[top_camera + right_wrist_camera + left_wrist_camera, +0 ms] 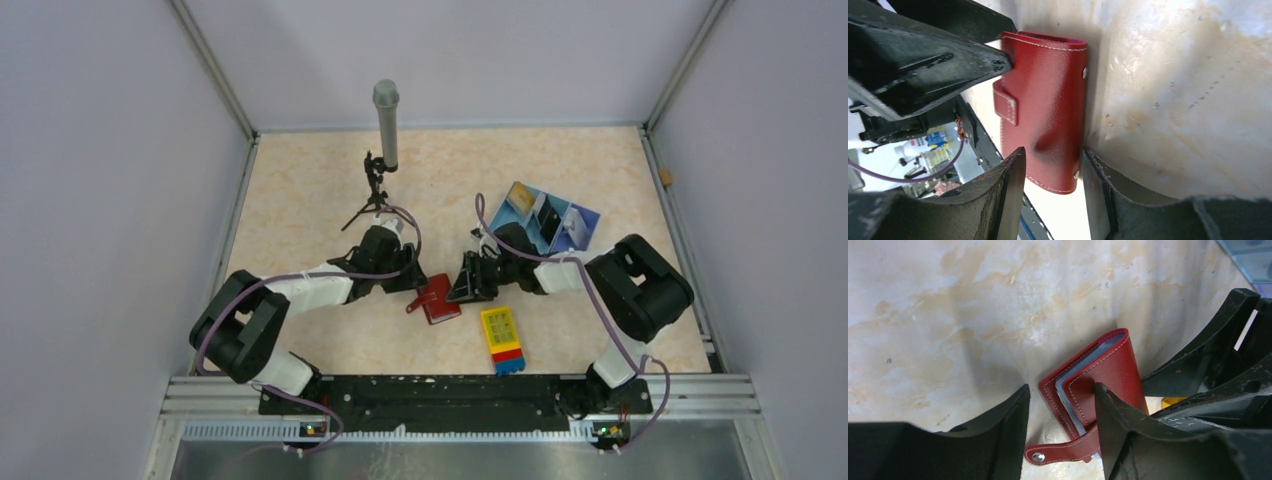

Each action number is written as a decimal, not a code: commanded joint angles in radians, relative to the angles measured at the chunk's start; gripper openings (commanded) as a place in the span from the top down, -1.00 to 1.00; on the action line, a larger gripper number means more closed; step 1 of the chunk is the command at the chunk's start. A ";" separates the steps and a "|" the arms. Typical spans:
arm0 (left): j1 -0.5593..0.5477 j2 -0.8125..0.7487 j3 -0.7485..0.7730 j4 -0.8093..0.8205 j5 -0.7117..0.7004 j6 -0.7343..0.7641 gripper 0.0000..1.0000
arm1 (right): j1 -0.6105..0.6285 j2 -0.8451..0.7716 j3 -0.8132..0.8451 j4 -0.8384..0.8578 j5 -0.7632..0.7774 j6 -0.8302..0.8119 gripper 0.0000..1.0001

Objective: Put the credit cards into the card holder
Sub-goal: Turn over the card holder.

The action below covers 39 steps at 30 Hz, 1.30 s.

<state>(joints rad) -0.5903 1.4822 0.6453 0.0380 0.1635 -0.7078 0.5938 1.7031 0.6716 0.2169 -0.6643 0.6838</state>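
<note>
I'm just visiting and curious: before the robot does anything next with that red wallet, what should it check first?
1. Wallet sits between left gripper and right gripper: ok.
2. Strap unsnapped: ok.
3. Wallet spread open for cards: not ok, barely ajar.
4. Right gripper clamped firmly on wallet: not ok.
5. Card in either gripper: not ok; the cards lie in the blue tray.

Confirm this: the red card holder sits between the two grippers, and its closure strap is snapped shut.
Not quite. The card holder is between the left gripper and right gripper, but its strap is unfastened: the left wrist view shows it lying loose, snap exposed.
</note>
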 commanded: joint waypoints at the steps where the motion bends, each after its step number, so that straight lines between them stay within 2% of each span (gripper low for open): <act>1: -0.007 0.005 -0.039 0.009 -0.022 0.006 0.02 | 0.026 0.042 -0.025 0.091 0.005 0.052 0.11; 8: -0.024 0.001 -0.086 0.010 -0.055 -0.017 0.25 | 0.059 0.071 -0.046 0.195 0.012 0.138 0.11; 17: -0.060 -0.027 -0.147 0.057 -0.108 -0.118 0.42 | 0.084 0.093 -0.072 0.298 0.069 0.234 0.14; 19: -0.070 -0.034 -0.166 0.078 -0.122 -0.151 0.46 | 0.084 0.091 -0.088 0.341 0.081 0.267 0.30; 23: -0.089 -0.062 -0.185 0.107 -0.143 -0.191 0.44 | 0.084 0.056 -0.097 0.375 0.106 0.286 0.78; 25: -0.090 -0.097 -0.169 0.081 -0.152 -0.196 0.34 | 0.084 0.022 -0.079 0.346 0.110 0.275 0.99; 29: -0.089 -0.219 -0.067 -0.092 -0.246 -0.174 -0.26 | 0.084 -0.068 0.002 0.177 0.152 0.177 1.00; 31: -0.089 -0.286 0.004 -0.188 -0.306 -0.159 -0.45 | 0.084 -0.108 0.065 0.043 0.202 0.092 1.00; 35: -0.089 -0.361 0.139 -0.301 -0.368 -0.139 -0.64 | 0.087 -0.160 0.218 -0.175 0.312 -0.070 1.00; 39: -0.091 -0.335 0.245 -0.308 -0.309 -0.191 -0.72 | 0.111 -0.202 0.331 -0.316 0.450 -0.199 1.00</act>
<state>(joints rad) -0.6769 1.1370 0.8021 -0.2077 -0.1474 -0.8742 0.6731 1.5818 0.8856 0.0761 -0.3763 0.6697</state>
